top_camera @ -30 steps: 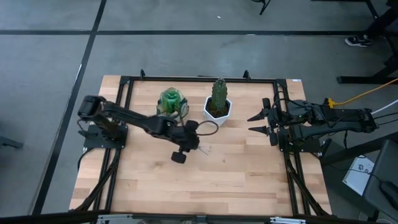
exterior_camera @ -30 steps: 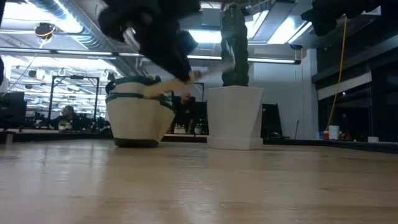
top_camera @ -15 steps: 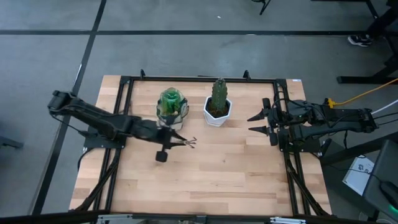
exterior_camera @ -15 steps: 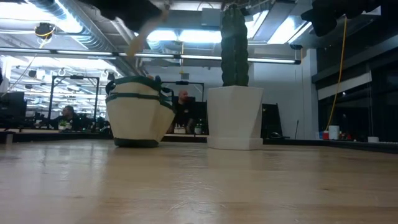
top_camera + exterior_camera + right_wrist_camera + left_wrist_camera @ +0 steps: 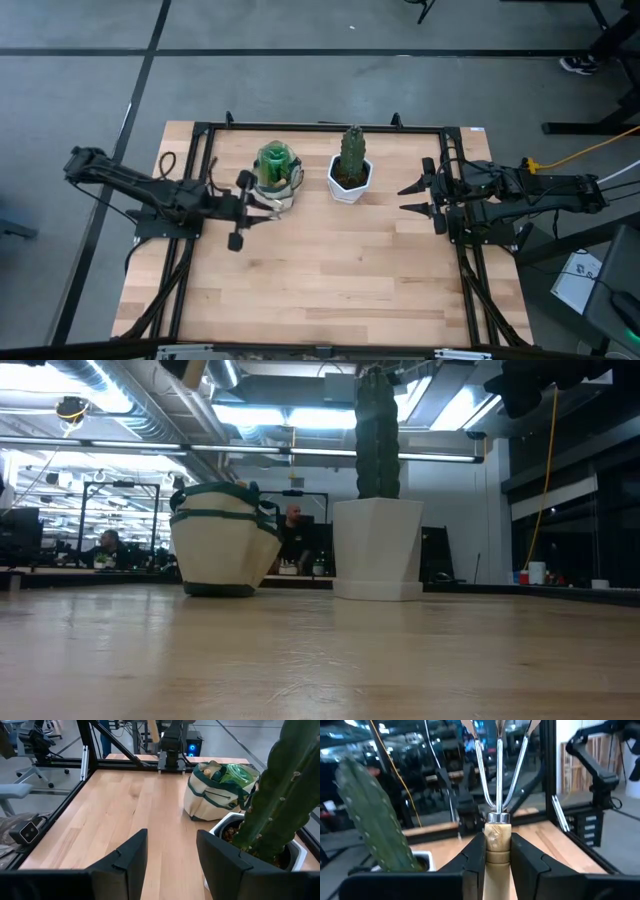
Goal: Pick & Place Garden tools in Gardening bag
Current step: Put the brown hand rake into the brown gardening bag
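Note:
My left gripper (image 5: 252,206) is above the table's left part, just near of the beige gardening bag (image 5: 277,176), and is shut on the thin wooden-handled hand fork (image 5: 497,795). The fork's metal tines (image 5: 498,765) point away from the gripper. The bag stands on its base (image 5: 222,588). A translucent green spray bottle (image 5: 235,772) and a wooden handle (image 5: 212,768) stick out of its top. My right gripper (image 5: 410,197) is open and empty at the table's right side. My left gripper pinches the fork's wooden handle (image 5: 497,851) between its two fingers, just behind the metal collar. The fingers lie level, pointing toward the table's right, along the fork. The fork is lifted clear of the table, its tines reaching out past the fingertips.
A green cactus (image 5: 352,150) in a white hexagonal pot (image 5: 350,182) stands right of the bag. It also shows in the low view (image 5: 378,548). Bare wooden tabletop (image 5: 330,280) fills the near half. A black frame (image 5: 205,135) borders the table.
My left gripper has drawn back toward the table's left edge, from in front of the cactus pot to just near of the bag. It has risen out of the top of the low view, keeping the fork clear of the table.

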Available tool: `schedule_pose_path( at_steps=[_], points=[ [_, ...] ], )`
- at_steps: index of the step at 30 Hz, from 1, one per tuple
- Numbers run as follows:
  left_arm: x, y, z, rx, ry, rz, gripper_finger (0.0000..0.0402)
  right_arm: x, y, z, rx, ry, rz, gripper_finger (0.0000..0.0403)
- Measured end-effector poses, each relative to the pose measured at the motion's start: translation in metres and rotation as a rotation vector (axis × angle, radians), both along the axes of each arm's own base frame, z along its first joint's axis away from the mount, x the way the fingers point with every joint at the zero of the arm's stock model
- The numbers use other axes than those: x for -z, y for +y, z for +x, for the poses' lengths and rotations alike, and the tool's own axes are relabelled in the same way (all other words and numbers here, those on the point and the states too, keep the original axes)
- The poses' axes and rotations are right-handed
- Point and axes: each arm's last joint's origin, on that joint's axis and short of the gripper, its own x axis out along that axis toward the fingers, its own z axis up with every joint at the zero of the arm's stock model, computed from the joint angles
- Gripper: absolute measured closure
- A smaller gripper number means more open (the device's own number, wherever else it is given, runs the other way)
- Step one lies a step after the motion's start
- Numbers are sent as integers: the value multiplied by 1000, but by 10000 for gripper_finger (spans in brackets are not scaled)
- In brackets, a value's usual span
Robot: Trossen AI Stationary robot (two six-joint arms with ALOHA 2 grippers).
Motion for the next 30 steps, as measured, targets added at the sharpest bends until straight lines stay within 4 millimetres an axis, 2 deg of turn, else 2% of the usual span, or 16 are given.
schedule_pose_path(
  at_steps=[7, 16, 24, 30],
  points=[
    [-17, 9, -17, -63, -111, 43, 343, 0, 0, 0, 0, 0, 0, 231],
    [-34, 34, -40, -214, -233, 53, 343, 0, 0, 0, 0, 0, 0, 231],
    [-39, 53, -49, -313, -278, 37, 343, 0, 0, 0, 0, 0, 0, 231],
    [-40, 64, -50, -314, -292, 19, 343, 0, 0, 0, 0, 0, 0, 231]
  ],
)
